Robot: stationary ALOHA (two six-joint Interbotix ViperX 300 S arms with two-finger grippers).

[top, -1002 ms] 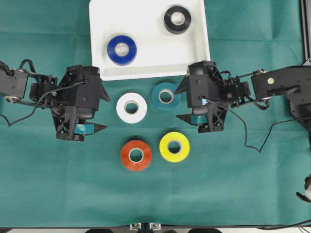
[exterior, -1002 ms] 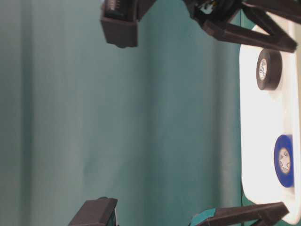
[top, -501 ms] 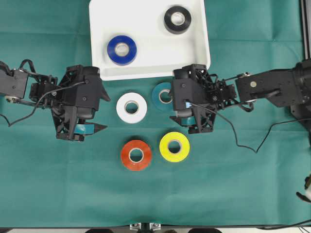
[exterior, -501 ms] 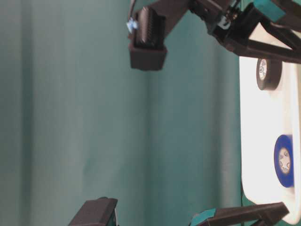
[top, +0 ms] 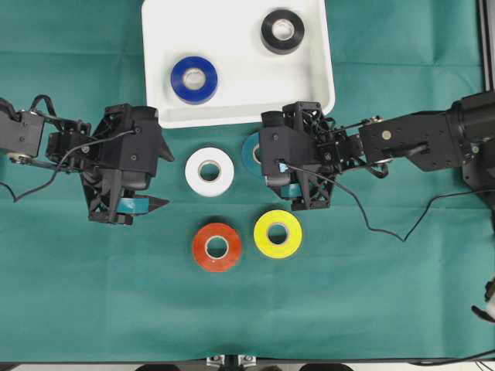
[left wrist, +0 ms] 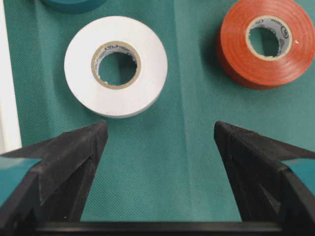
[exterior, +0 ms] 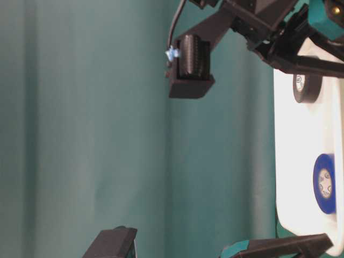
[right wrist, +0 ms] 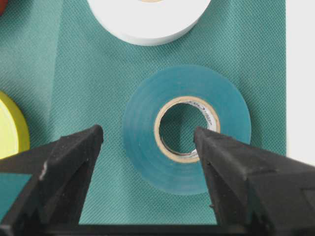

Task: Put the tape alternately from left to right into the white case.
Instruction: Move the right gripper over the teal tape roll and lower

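Observation:
The white case (top: 240, 100) holds a blue tape roll (top: 193, 79) and a black one (top: 282, 31). On the green cloth below it lie a white roll (top: 209, 171), a teal roll (top: 250, 151), a red roll (top: 216, 246) and a yellow roll (top: 278, 233). My right gripper (right wrist: 148, 132) hangs open over the teal roll (right wrist: 140, 128), one finger left of it and the other above its core's right edge. The arm hides most of this roll from overhead. My left gripper (left wrist: 160, 126) is open and empty, just short of the white roll (left wrist: 115, 66).
The red roll (left wrist: 268, 42) lies ahead and to the right of my left gripper. The case rim (right wrist: 300, 73) runs close to the right of the teal roll. The yellow roll (right wrist: 7, 128) is at the left edge of the right wrist view.
My right gripper has moved left across the cloth and now stands over the teal roll. The left arm and all the rolls have stayed put.

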